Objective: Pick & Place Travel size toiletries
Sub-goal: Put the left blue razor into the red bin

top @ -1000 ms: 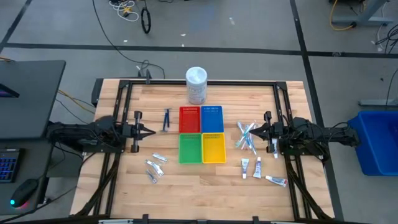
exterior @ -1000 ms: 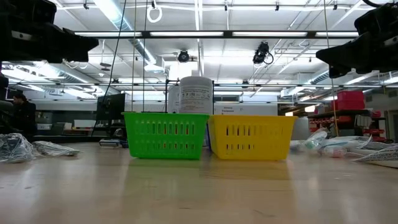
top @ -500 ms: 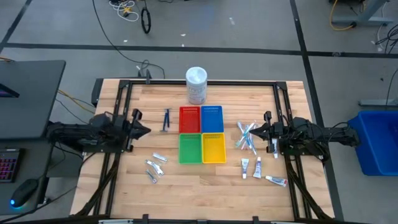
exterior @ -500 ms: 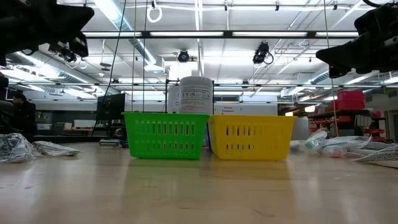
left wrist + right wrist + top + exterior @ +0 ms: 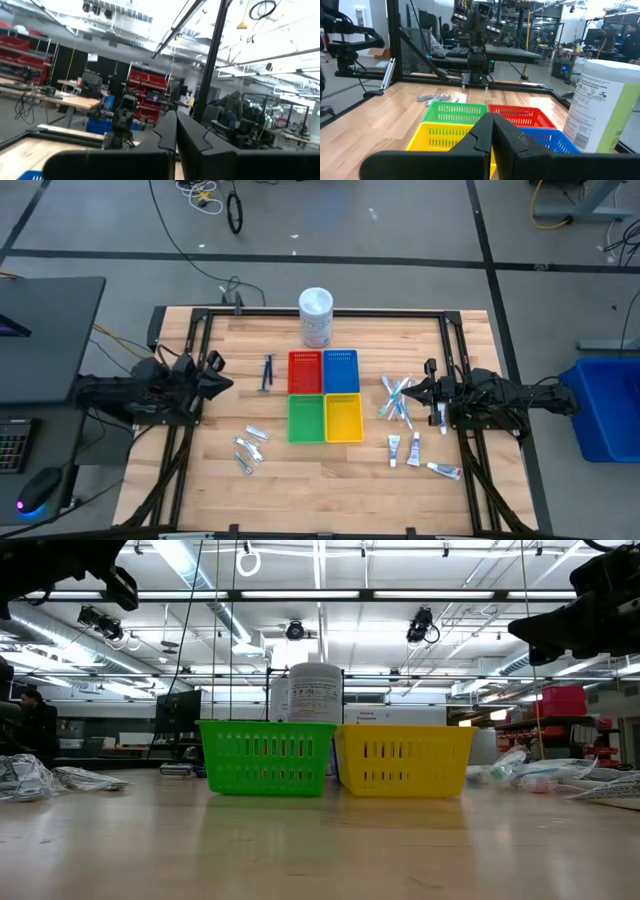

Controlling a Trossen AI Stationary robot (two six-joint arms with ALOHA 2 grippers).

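Left gripper (image 5: 222, 378): left of frame, fingers pressed together, holding nothing.
Right gripper (image 5: 415, 390): right of centre, pinched closed, empty, beside the toothbrush sticks (image 5: 396, 399).
Blue stick (image 5: 268, 372): left of the red tray (image 5: 304, 372).
Sachets (image 5: 248, 448): lower left.
Tubes (image 5: 410, 450): lower right.

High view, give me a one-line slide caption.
Four colored trays center a wooden table, toiletries scattered on both sides, two shut grippers, only the right one waiting.
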